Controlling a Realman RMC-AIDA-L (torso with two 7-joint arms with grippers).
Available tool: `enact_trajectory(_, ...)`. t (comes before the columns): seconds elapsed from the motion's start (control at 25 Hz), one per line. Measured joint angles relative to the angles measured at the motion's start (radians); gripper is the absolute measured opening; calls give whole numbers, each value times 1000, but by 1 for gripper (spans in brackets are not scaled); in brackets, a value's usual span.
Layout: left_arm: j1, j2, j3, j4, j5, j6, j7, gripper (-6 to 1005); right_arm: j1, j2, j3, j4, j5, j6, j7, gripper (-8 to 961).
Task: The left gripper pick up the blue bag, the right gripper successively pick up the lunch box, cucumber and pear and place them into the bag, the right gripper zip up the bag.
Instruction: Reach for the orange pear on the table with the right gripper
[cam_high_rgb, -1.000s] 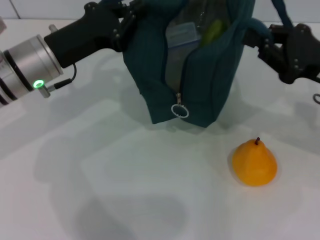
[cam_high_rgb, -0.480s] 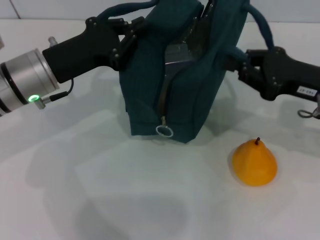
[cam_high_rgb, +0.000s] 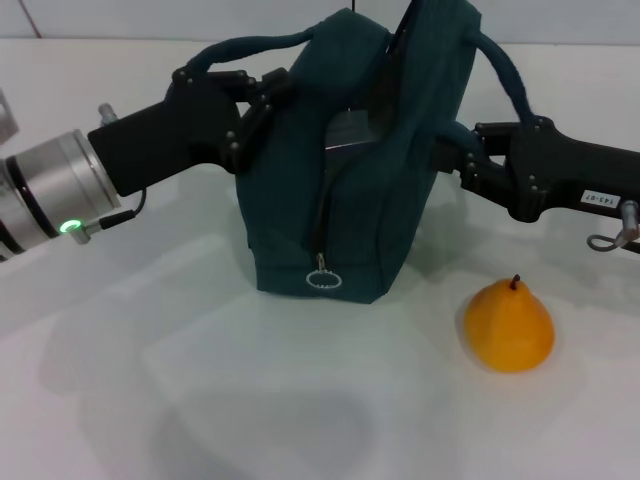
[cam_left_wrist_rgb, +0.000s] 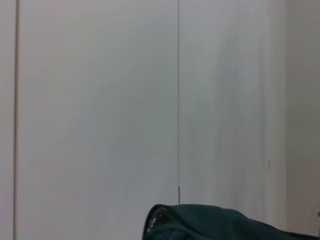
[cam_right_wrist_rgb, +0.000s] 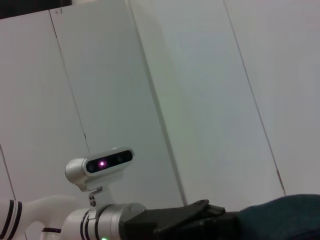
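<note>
The blue bag (cam_high_rgb: 385, 190) stands upright in the middle of the white table, its zipper partly open and the ring pull (cam_high_rgb: 320, 278) hanging low on its front. My left gripper (cam_high_rgb: 262, 98) is shut on the bag's upper left edge by a loop handle. A dark grey corner of the lunch box (cam_high_rgb: 347, 130) shows through the zipper gap. The cucumber is hidden. My right gripper (cam_high_rgb: 452, 162) lies against the bag's right side, under the other handle. The pear (cam_high_rgb: 508, 326) sits on the table in front of it to the right. Bag fabric (cam_left_wrist_rgb: 225, 226) edges the left wrist view.
The white table (cam_high_rgb: 150, 380) stretches in front of the bag. A cable loop (cam_high_rgb: 612, 238) hangs under my right arm. The right wrist view shows my left arm (cam_right_wrist_rgb: 115, 222), a white camera head (cam_right_wrist_rgb: 102, 165) and wall panels behind.
The bag has come down and toward me, and now stands more upright. My right gripper has swung in from the upper right to the bag's right side. The green inside no longer shows.
</note>
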Motion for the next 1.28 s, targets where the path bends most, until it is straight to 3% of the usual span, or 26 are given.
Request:
enact_trajectory(0.16, 1, 0, -1, -9, -2, 5, 9, 40, 0, 0, 2, -3, -1, 0, 2, 136)
enact_trajectory(0.48, 13, -1, -6, -11, -23, 13, 26, 42, -14, -1, 16, -21, 5, 3, 3, 407)
enact_trajectory(0.76, 3, -2, 0, -13, -26, 13, 26, 47, -80, 9, 24, -93, 7, 6, -50, 594)
enact_trajectory(0.88, 0, -2, 1, -13, -26, 13, 26, 48, -105, -8, 21, -118, -2, -79, -55, 613)
enact_trajectory(1.08, -8, -2, 3, -14, -22, 13, 27, 51, -156, -72, 25, -142, -63, -227, -59, 601)
enact_trajectory(1.16, -12, -2, 4, -20, -21, 13, 29, 53, -180, -81, 27, -134, -70, -231, -77, 592)
enact_trajectory(1.28, -21, -1, 4, -35, -20, 12, 36, 54, -237, -72, 27, -131, -87, -210, -141, 578)
